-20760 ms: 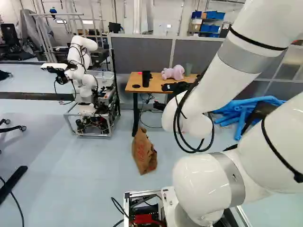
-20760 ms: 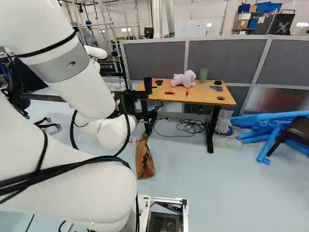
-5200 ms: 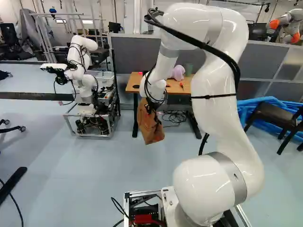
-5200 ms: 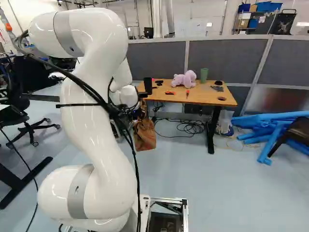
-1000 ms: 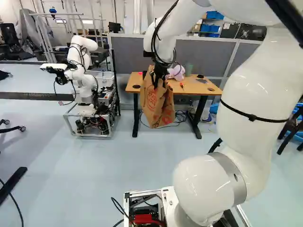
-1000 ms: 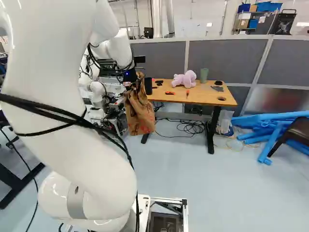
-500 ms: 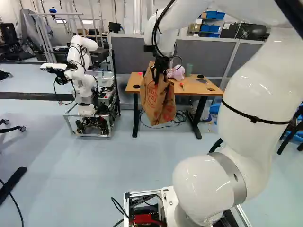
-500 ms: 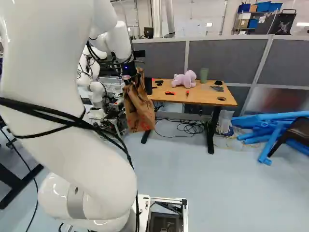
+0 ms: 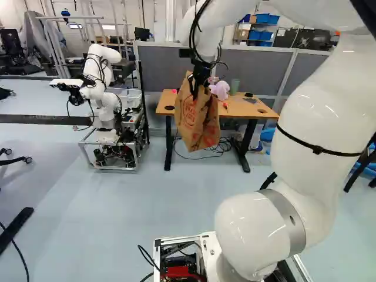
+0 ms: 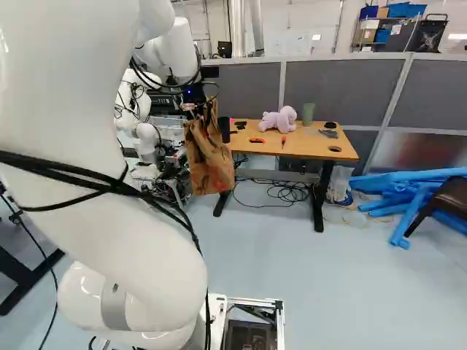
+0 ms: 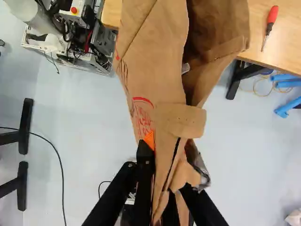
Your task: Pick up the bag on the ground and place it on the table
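Both jaws close together on bag (image 9: 197, 120)

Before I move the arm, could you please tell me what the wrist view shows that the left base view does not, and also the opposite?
Only the wrist view: an orange pad of the black two-finger gripper, pressed against the brown paper bag.

Only the left base view: the pale purple plush toy, the green cup and the grey partition.

Both: the bag with its red print, the wooden table and the red-handled screwdriver.
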{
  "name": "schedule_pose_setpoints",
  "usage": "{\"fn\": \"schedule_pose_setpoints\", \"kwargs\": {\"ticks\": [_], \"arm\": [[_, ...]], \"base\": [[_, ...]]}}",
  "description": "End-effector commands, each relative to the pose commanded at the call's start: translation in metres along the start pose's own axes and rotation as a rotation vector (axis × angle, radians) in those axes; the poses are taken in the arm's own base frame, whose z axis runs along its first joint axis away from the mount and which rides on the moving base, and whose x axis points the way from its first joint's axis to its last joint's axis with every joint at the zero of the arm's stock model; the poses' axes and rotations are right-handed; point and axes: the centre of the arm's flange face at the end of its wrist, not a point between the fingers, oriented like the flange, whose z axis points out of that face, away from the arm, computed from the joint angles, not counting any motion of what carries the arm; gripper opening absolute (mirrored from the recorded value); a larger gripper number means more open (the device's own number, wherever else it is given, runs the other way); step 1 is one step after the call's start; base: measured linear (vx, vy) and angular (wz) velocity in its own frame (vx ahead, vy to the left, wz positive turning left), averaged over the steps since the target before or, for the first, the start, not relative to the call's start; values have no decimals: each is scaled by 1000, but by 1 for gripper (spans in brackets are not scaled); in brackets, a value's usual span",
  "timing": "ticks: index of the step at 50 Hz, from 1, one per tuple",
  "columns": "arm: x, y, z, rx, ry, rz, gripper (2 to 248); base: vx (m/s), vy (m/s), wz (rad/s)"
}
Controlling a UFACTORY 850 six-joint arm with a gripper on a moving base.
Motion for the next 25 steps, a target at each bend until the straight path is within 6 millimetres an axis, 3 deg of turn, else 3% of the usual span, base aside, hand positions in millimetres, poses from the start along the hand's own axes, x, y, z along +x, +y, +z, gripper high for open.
{"fn": "schedule_pose_setpoints", "kwargs": {"ticks": [25], "arm": [[10, 2, -31, -1, -7, 4, 21]], "base": [[0, 0, 0]]}}
